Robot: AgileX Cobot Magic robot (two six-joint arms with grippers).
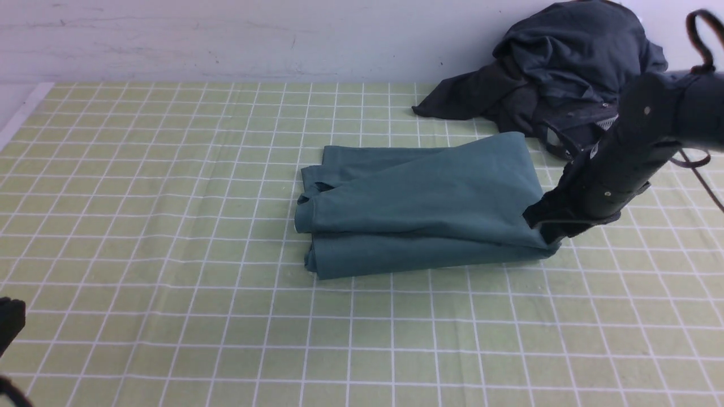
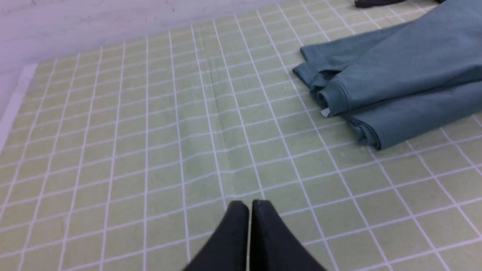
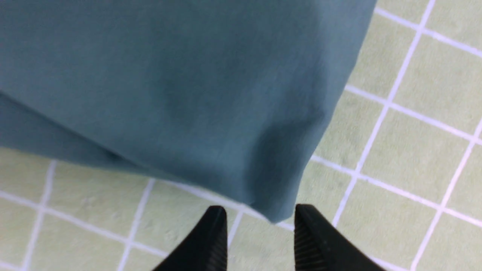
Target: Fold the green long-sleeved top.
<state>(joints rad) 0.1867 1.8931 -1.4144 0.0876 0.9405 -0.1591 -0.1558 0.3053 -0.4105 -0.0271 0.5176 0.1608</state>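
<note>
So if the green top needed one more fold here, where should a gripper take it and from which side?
Probably the near right corner of the green long-sleeved top, from the robot's right. There the layers taper to a point lying just ahead of the open right gripper; the left end is bulkier, with a rolled cuff.

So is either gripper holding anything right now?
No. The right gripper is open at a corner of the green top; the left gripper is shut on nothing.
</note>
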